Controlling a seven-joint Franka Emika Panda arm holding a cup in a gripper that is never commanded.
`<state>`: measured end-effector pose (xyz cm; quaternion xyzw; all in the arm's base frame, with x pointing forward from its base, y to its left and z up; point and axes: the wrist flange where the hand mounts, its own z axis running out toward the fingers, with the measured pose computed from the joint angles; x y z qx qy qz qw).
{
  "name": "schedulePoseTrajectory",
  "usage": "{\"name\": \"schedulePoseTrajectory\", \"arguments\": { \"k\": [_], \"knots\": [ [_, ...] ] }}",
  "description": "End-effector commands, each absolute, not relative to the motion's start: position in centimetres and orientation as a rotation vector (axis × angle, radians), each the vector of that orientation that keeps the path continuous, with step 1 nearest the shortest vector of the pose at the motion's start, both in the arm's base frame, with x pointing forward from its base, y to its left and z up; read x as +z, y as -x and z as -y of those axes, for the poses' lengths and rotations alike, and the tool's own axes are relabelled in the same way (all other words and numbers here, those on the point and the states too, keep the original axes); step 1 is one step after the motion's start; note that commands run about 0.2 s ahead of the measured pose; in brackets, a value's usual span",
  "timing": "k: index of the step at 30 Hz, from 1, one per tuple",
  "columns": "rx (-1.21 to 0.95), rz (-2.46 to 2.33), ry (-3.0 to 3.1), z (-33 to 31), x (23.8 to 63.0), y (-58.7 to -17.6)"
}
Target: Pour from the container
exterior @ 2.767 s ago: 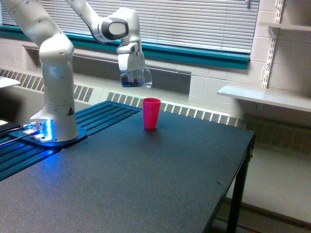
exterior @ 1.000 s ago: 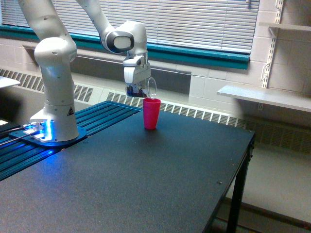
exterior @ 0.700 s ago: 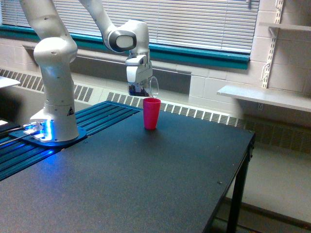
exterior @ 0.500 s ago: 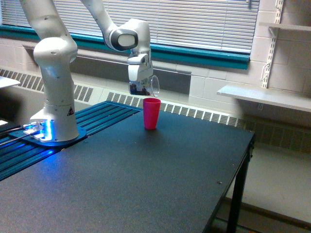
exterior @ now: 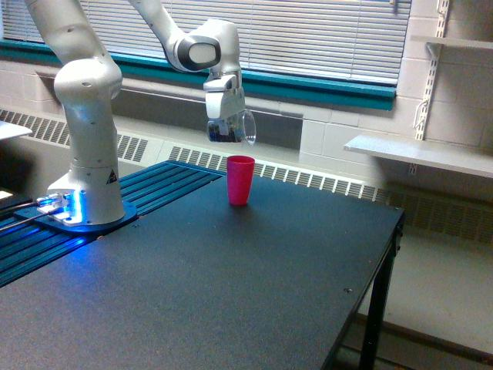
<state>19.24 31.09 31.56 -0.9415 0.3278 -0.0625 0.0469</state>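
Observation:
My gripper is shut on the container, a small clear plastic cup tipped on its side with its mouth toward the exterior view's right. Dark bits show at its closed end, near the fingers. It hangs a short way above and slightly left of the bright pink cup, which stands upright on the black table. The container's mouth does not touch the pink cup's rim.
The arm's white base stands at the exterior view's left on a blue ribbed plate. A window with blinds and a teal sill runs behind. A white shelf sits at the right. The table's right edge drops to the floor.
The gripper has sunk slightly overall with the container and drifted slightly right, dipping to just at the pink cup's rim, then rising to a short way above it. The pink cup has stayed put.

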Motion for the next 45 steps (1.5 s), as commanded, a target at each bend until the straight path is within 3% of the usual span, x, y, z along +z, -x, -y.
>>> {"name": "schedulePoseTrajectory", "arguments": {
  "k": [1,45],
  "knots": [
    [-0.183,-1.008,2.864,-31.4,31.3,-18.3],
    [-0.024,-0.967,2.949,-30.7,29.5,-16.4]
  ]
}}
